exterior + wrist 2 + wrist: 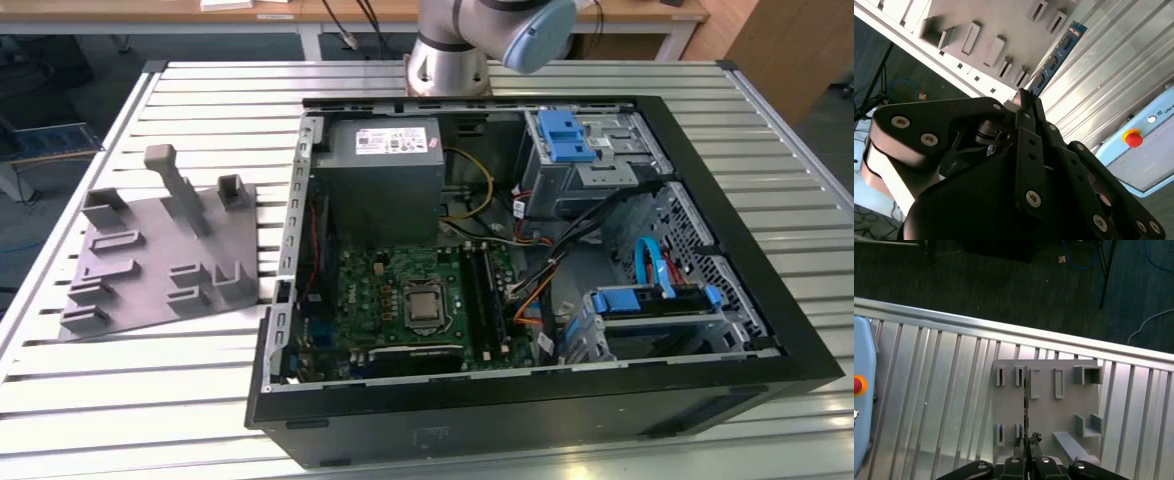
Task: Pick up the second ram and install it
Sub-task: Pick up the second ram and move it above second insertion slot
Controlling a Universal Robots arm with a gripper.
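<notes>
The fingers of your gripper are pinched tight w/ the second ram between them, held by one end. In the second wrist view the ram is a thin blue stick w/ small dark chips, and it pokes straight out past the tips. In the first wrist view the ram is edge-on, a thin dark line coming out of the gripper. It hangs over the grey holder plate, btw. two rows of slots; you can't tell if it touches the plate. The plate lies on the table, which is made of shiny metal slats. Near one table edge is a light blue box w/ a red button. In the exterior view the plate sits just beside the open PC case, on the exterior view's left of it. A green board lies flat inside the case. The arm's base stands at the case's far side.
</notes>
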